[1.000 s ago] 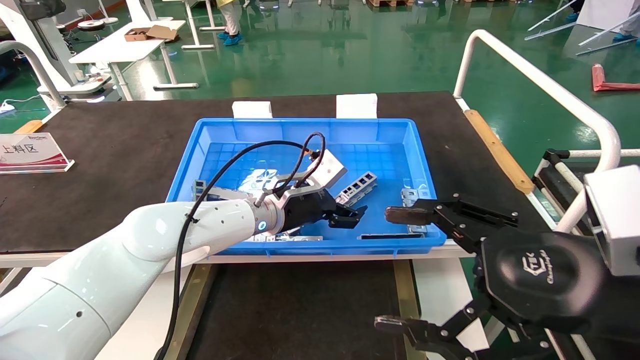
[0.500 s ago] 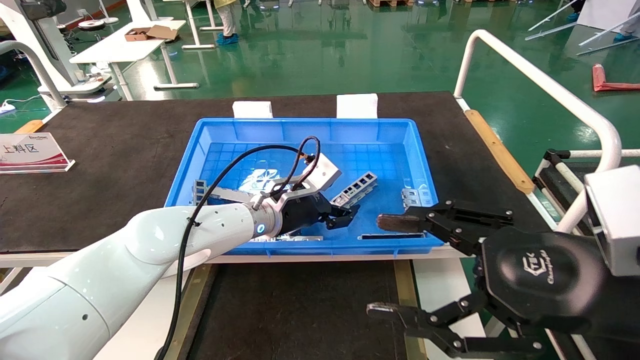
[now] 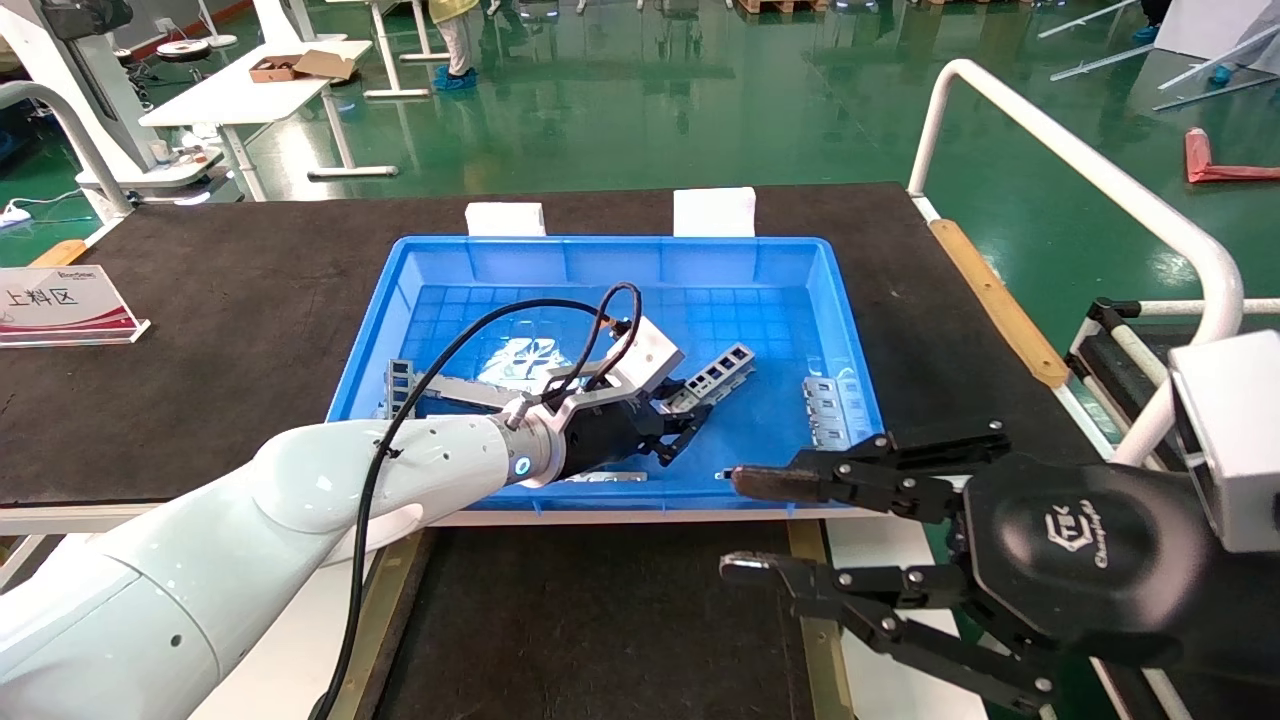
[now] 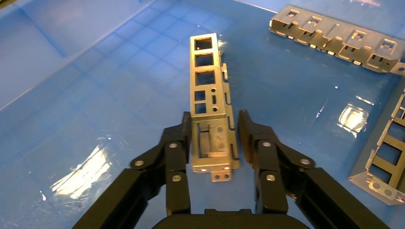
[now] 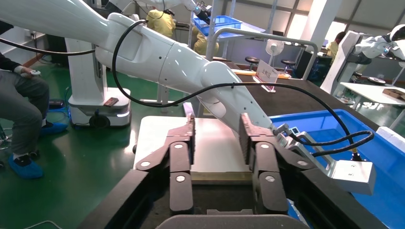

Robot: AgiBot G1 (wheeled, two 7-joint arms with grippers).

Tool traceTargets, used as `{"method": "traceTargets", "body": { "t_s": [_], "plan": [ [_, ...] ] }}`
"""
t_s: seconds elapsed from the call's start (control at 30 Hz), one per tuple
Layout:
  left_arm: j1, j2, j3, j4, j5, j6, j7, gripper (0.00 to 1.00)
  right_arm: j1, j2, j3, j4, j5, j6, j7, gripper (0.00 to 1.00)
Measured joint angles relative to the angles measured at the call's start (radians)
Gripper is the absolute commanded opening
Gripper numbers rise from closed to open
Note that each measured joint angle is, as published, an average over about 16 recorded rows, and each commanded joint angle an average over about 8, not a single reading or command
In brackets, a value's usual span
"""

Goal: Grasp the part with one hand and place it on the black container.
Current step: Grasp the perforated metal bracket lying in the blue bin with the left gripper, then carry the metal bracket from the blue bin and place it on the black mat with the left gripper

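Note:
The part [image 3: 717, 371] is a silver ladder-like bar lying flat in the blue crate [image 3: 620, 245]. It also shows in the left wrist view [image 4: 208, 90]. My left gripper [image 3: 688, 428] is low in the crate with its jaws on either side of the part's near end. One finger [image 4: 177, 138] touches the part, and the other stands a thin gap off it. The black container [image 3: 600, 620] with olive side strips lies in front of the crate. My right gripper [image 3: 732, 525] is open and empty, hovering over the crate's front right corner and the container's edge.
More metal parts lie in the crate at its right [image 3: 830, 405], left [image 3: 400, 380] and front [image 3: 600, 477]. Two white blocks [image 3: 505, 218] stand behind the crate. A sign [image 3: 60, 300] stands at far left. A white rail [image 3: 1080, 160] runs along the right.
My left gripper moved a little lower and its jaws narrowed around the part's near end. My right gripper stayed almost in place, and its fingers came closer together.

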Motion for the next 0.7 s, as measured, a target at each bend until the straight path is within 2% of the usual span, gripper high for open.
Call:
{"method": "traceTargets", "body": {
  "t_s": [0.37,0.7],
  "plan": [
    [-0.027,-0.009,-0.007,-0.007,-0.099,0.044,0.054,0.0,0.0,0.0,0.0,0.0,0.0,0.0,0.0,0.0],
    [-0.058,-0.075,-0.074,-0.038,-0.212,0.24,0.16,0.0,0.0,0.0,0.0,0.0,0.0,0.0,0.0,0.0]
  ]
}}
